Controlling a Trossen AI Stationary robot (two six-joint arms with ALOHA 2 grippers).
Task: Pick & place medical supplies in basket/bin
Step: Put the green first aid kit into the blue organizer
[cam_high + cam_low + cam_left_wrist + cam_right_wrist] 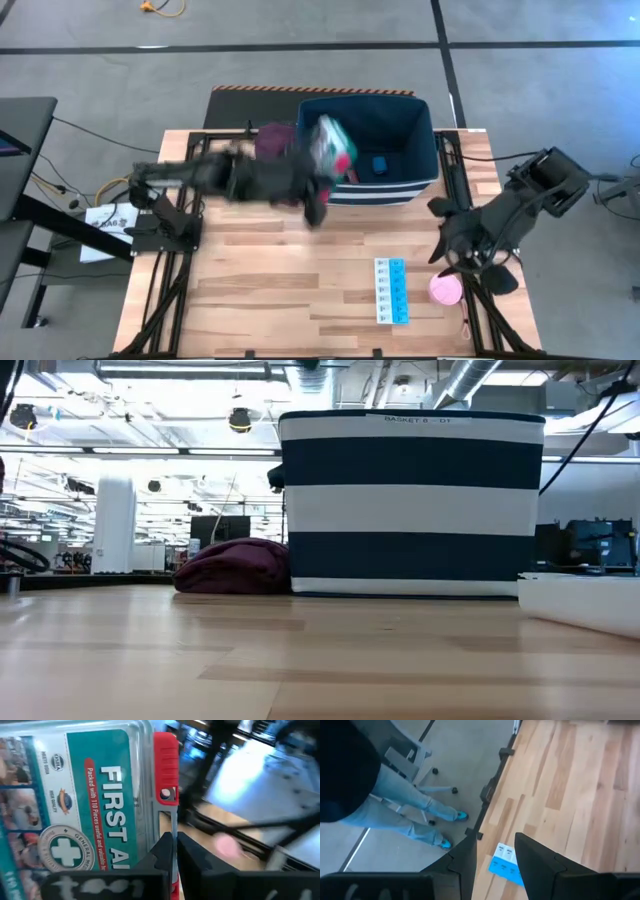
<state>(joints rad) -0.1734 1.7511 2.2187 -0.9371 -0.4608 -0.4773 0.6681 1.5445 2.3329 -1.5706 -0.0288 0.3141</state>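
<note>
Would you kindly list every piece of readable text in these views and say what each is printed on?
"FIRST A", cut off: first aid box in the left gripper.
"Packed with 110 Pieces useful and valuable": same box.
"BASKET", then blurred: label on the bin.
Box seals and the pill strip: too small.

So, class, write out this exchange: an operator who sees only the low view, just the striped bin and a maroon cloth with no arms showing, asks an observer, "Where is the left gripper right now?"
Observer: The left gripper is up at the left side of the bin, shut on the first-aid box.
Operator: Is anything inside the bin?
Observer: Yes, a blue block lies on its floor.
Operator: What's on the table in front of it?
Observer: A pill strip and a pink roll, side by side near the open right gripper.
</note>
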